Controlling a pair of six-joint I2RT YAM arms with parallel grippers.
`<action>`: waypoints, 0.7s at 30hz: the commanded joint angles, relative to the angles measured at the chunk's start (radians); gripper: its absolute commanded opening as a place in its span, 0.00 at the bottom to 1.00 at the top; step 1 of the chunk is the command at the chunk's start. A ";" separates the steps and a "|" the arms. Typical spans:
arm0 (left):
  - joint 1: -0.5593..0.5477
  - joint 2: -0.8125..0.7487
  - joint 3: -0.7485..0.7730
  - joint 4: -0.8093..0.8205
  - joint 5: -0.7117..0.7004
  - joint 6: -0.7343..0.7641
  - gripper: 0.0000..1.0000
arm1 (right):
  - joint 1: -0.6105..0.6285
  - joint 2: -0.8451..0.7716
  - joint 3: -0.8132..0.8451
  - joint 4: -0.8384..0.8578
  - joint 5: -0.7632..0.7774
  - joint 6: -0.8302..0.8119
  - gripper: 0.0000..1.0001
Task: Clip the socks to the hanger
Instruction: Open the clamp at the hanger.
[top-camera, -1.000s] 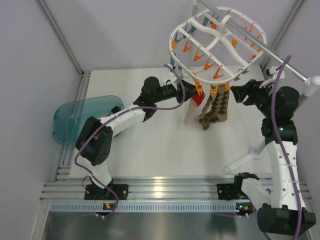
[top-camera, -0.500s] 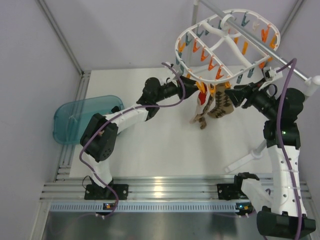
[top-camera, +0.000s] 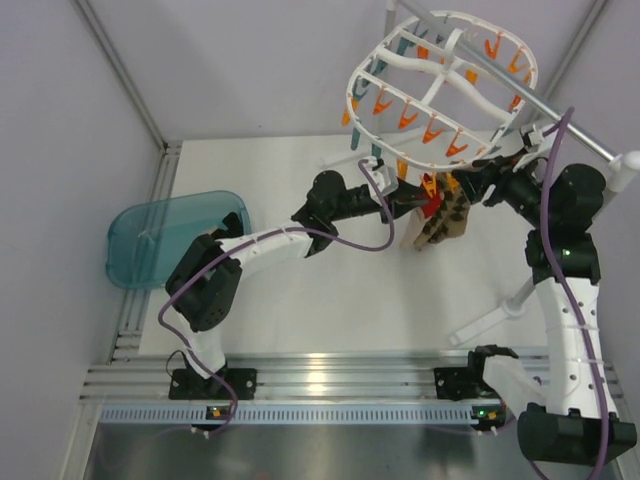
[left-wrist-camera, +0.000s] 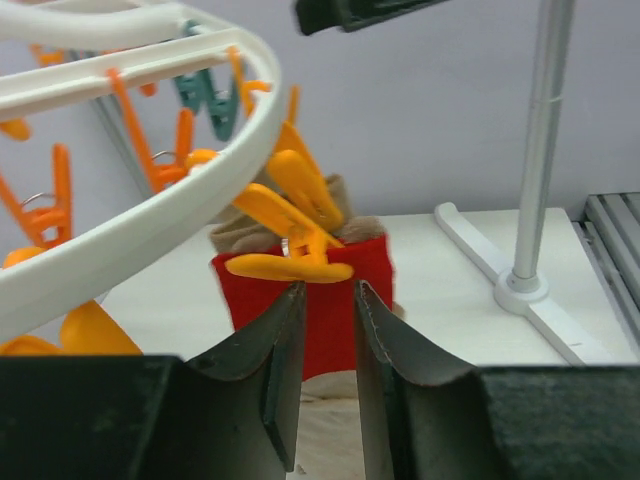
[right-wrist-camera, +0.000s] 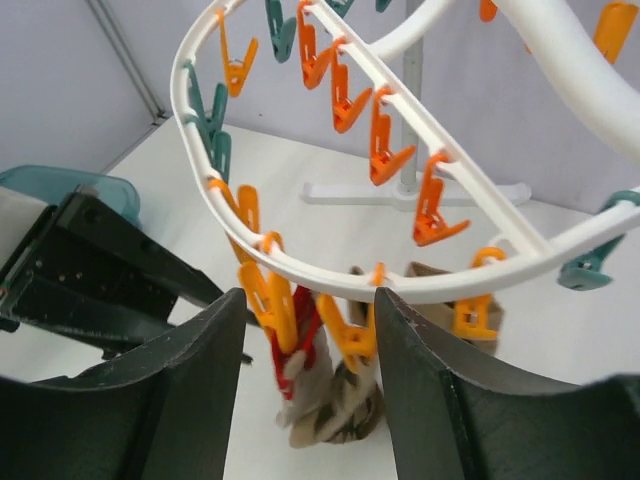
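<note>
My left gripper (left-wrist-camera: 328, 300) has moved right and is now part open at the red end of the socks (left-wrist-camera: 330, 290) under an orange peg (left-wrist-camera: 290, 262) of the hanger (top-camera: 440, 95), which has swung back up, while my right gripper (right-wrist-camera: 310, 300) waits open just beside; the sock seems caught in the peg.

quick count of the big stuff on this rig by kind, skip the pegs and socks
robot arms: 2 (left arm, right arm)
white peg hanger: 1
teal tub: 1
metal stand: 1
total: 5

white table (top-camera: 330, 300) w/ teal tub (top-camera: 170, 235)
</note>
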 joint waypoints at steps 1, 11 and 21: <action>-0.049 -0.068 -0.004 0.025 0.034 0.103 0.30 | 0.011 -0.027 0.057 0.033 -0.074 -0.011 0.53; -0.089 0.000 0.072 0.005 -0.057 0.079 0.32 | 0.040 -0.051 0.023 -0.007 0.018 -0.102 0.43; -0.092 -0.005 0.056 -0.039 -0.148 0.016 0.43 | 0.146 -0.083 -0.072 -0.058 0.158 -0.117 0.42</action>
